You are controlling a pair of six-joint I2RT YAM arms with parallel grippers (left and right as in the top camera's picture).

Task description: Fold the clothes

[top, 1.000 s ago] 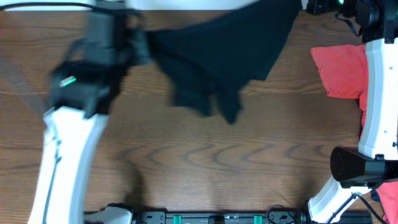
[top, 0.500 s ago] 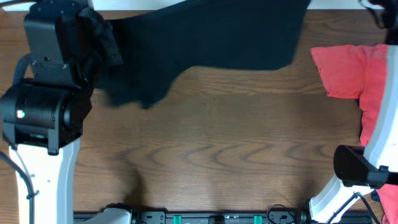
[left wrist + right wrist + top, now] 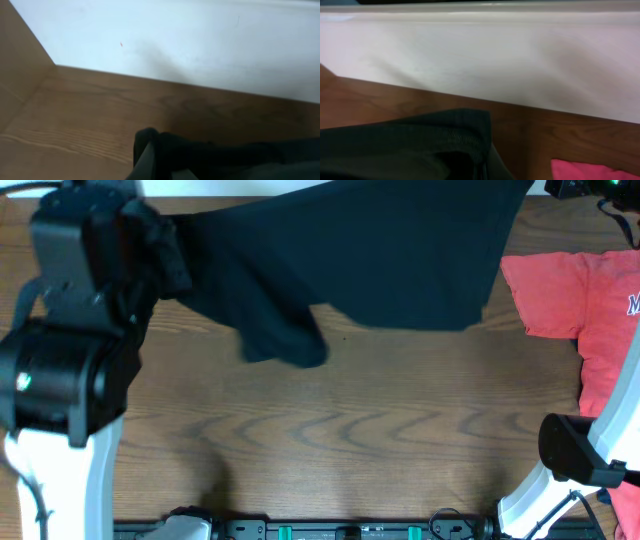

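1. Left gripper [image 3: 160, 255]: jaws are closing tight on a bunched edge of the black garment [image 3: 370, 260]. In the wrist view the fabric is wrapping over the fingers and hiding them.
2. Right gripper [image 3: 552, 188]: it is pinching shut on the opposite upper corner, and a hem is showing low in its wrist view.
3. Black garment: it is stretching between both grippers along the far edge of the wooden table [image 3: 350, 440]. One sleeve or leg end [image 3: 285, 345] is sagging in a lump. Whether the garment is touching the wood cannot be told.
4. Handling, judged: soft, light, limp and not fragile, it is likely sagging wherever it is unsupported. Corners and hems are offering the surest holds.
5. Arms: the left arm is reaching up the near-left side. The right arm is running up the right side beside the red-orange T-shirt [image 3: 570, 290].
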